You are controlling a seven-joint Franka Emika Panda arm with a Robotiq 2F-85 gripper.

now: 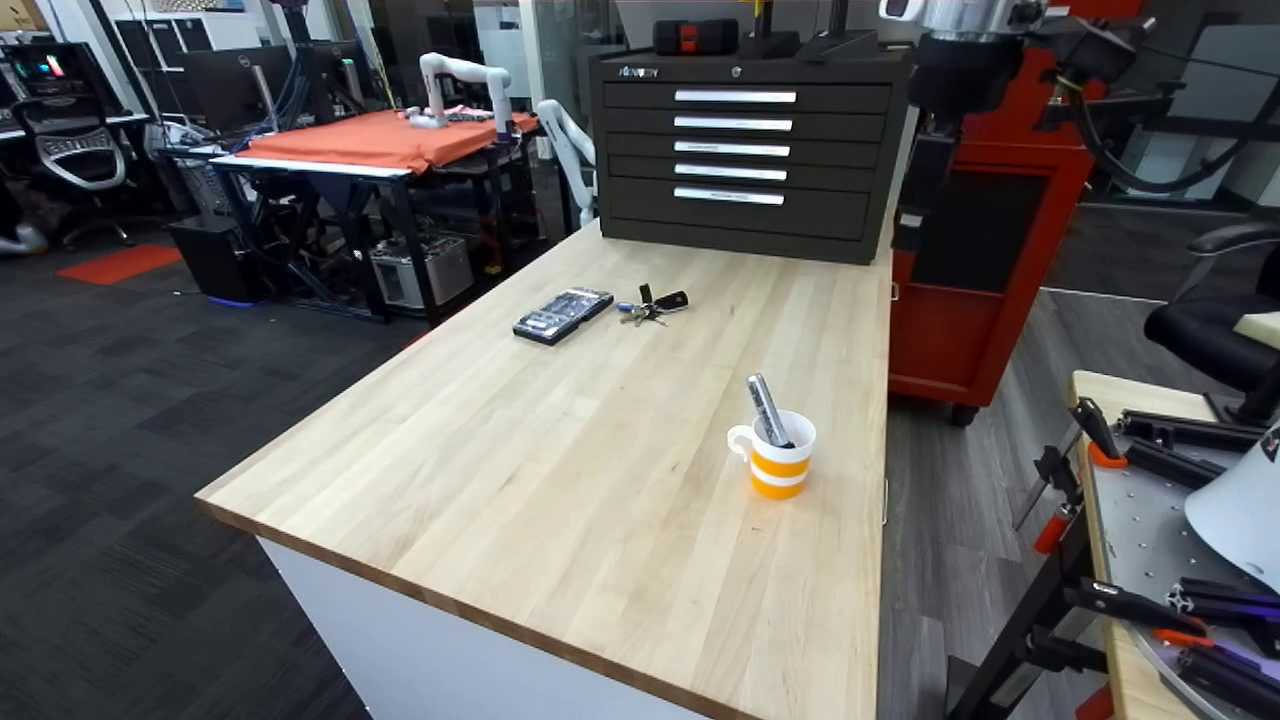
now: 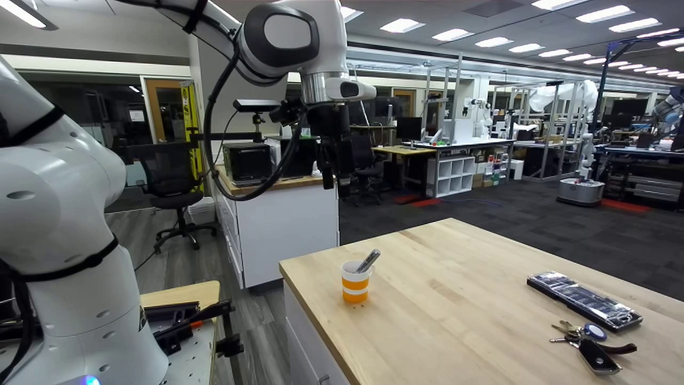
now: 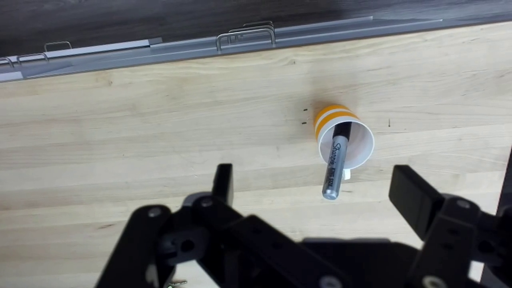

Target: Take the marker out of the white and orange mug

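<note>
Dark carpet point(image 1: 110, 420) and grey plank floor point(image 1: 930, 540) border a pale wooden bench point(image 1: 560, 520) with streaked grain. The wrist view shows the end effector point(image 3: 313, 181) spread wide, its tips far apart; well below it, upright on the bench, stands the white and orange mug point(image 1: 780, 470). The marker point(image 3: 337, 160) leans in the mug, its grey end out past the rim. Only the wrist view makes the marker's Sharpie lettering legible. Both exterior views show the flat dark device point(image 1: 563, 315) near the keys point(image 1: 650, 308), well apart from the end effector. In an exterior view a dark tool chest point(image 1: 640, 150) with 5 pale handles point(image 1: 735, 97) stands on the bench, and a red cabinet point(image 1: 935, 350) shows behind the end effector. An exterior view shows the white arm point(image 2: 59, 214) carrying the end effector.
</note>
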